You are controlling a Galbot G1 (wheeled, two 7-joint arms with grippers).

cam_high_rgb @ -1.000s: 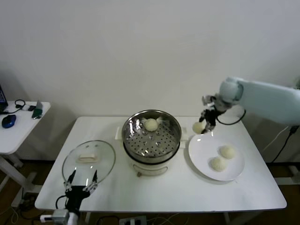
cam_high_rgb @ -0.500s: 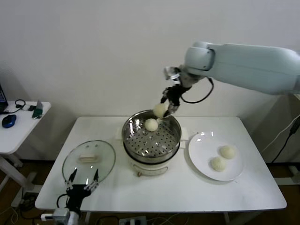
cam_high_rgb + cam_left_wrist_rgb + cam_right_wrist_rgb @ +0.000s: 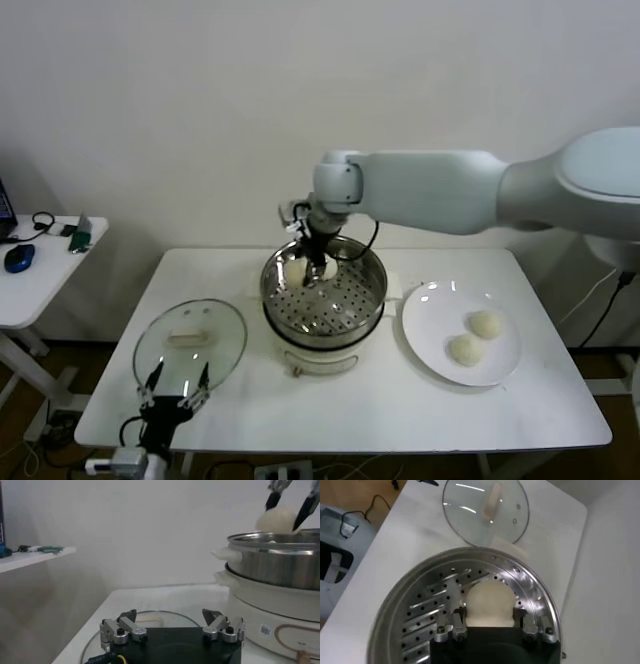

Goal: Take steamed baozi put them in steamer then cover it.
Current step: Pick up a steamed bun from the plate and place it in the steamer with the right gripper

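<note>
Right gripper (image 3: 309, 268): reaches in over the far left part of the steamer (image 3: 372, 290), fingers pinching a steamed baozi (image 3: 489, 605) between them. In the right wrist view the bun sits between the two finger mounts, above the perforated tray (image 3: 427, 612). In the left wrist view the same bun (image 3: 277, 520) shows above the steel rim with two dark fingertips (image 3: 272, 500) on either side of it.

Steamer: round shiny stainless-steel pot on a white base (image 3: 325, 360), at the middle of the white table (image 3: 380, 405). A second cream shape (image 3: 295, 270) lies just beside the gripper inside the pot; whether it is a separate bun or the held one cannot be told from the head view.

Plate (image 3: 430, 320): flat, white, to the right of the steamer, bearing two baozi, one nearer the far edge (image 3: 485, 323) and one nearer the front (image 3: 464, 349), close together but apart.

Cover (image 3: 190, 343): clear glass lid with metal rim and cream handle (image 3: 185, 338), lying flat on the table to the left of the steamer, well apart from it.

Left gripper (image 3: 172, 392): parked low at the front left table edge, just before the lid, fingers spread and empty; its two fingers (image 3: 120, 628) stand wide apart in the left wrist view.

Side table (image 3: 40, 265): white, far left, carrying small dark items.
</note>
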